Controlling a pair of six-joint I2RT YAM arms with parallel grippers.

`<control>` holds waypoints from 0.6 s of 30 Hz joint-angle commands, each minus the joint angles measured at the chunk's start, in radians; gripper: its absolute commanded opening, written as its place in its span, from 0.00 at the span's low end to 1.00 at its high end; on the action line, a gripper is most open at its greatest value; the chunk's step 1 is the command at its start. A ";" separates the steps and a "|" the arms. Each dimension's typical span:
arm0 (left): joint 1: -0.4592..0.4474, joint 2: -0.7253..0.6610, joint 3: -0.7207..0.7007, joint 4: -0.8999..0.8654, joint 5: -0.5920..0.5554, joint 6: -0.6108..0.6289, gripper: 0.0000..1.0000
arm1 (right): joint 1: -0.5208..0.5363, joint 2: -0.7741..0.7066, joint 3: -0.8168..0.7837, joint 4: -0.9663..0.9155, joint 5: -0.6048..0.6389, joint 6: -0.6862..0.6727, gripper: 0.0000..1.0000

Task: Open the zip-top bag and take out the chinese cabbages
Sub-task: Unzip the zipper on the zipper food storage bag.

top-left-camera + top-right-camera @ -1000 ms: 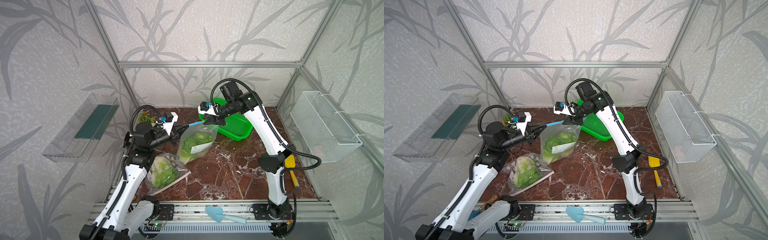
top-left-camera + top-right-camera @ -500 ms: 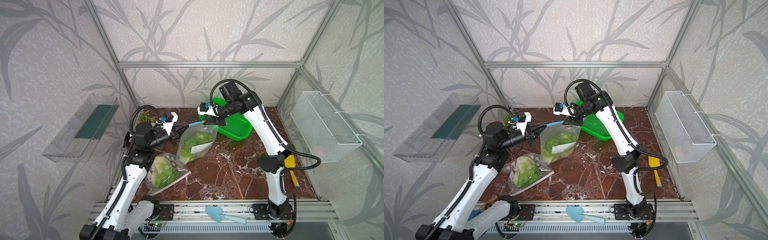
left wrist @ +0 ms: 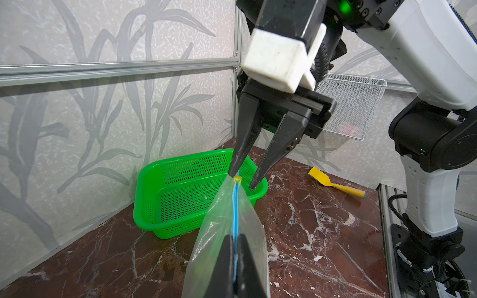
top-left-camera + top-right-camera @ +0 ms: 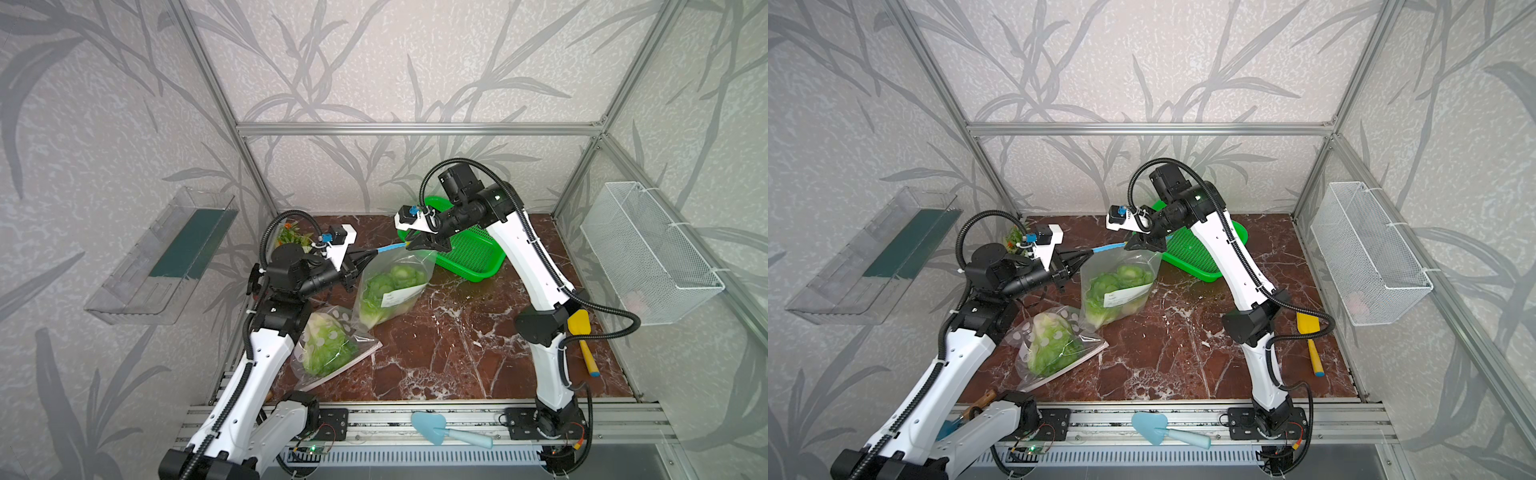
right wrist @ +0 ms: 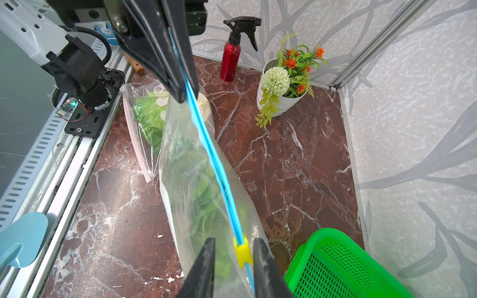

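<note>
Nearest, on the front rail, lies a blue trowel (image 4: 440, 430); just beyond it a second bag of lettuce (image 4: 328, 349) rests flat on the marble beside the left arm; neither has stirred in the last second.

Next comes the left gripper (image 3: 234, 240), clamped tight as before on one end of the zip-top bag (image 4: 411, 264); it holds the blue zip track (image 5: 206, 144) up so the bag hangs with its bottom clear of the table. The chinese cabbages (image 4: 380, 291) sit inside it, sealed in, white stems and green leaves pressed against the plastic.

At the far end of the track, the right gripper (image 5: 234, 241) has drawn its jaws in slightly over the last second and then stopped; they now stand narrowly apart, straddling the yellow slider (image 5: 242, 251). A gap shows on at least one side; whether the other finger already touches the slider I cannot tell from these angles. The arm itself has hardly shifted.

So the only change is this small closing; I judge it the lining-up for a pinch on the slider; the zip reads as shut along its visible length, so the opening step is not yet begun.

Farther back stands the green basket (image 4: 473, 249), empty; farthest are the potted flowers (image 5: 284, 85).
</note>
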 commanded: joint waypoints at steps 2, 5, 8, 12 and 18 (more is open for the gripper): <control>0.004 -0.022 0.031 0.014 0.009 0.020 0.00 | 0.005 0.020 0.025 -0.029 0.003 0.011 0.30; 0.004 -0.022 0.032 0.014 0.009 0.020 0.00 | 0.005 0.023 0.026 -0.030 0.004 0.013 0.30; 0.004 -0.020 0.032 0.014 0.012 0.021 0.00 | 0.005 0.027 0.030 -0.031 0.006 0.013 0.30; 0.004 -0.018 0.032 0.014 0.011 0.021 0.00 | 0.007 0.027 0.031 -0.033 0.007 0.013 0.30; 0.004 -0.014 0.031 0.014 0.011 0.022 0.00 | 0.007 0.026 0.033 -0.031 0.013 0.013 0.28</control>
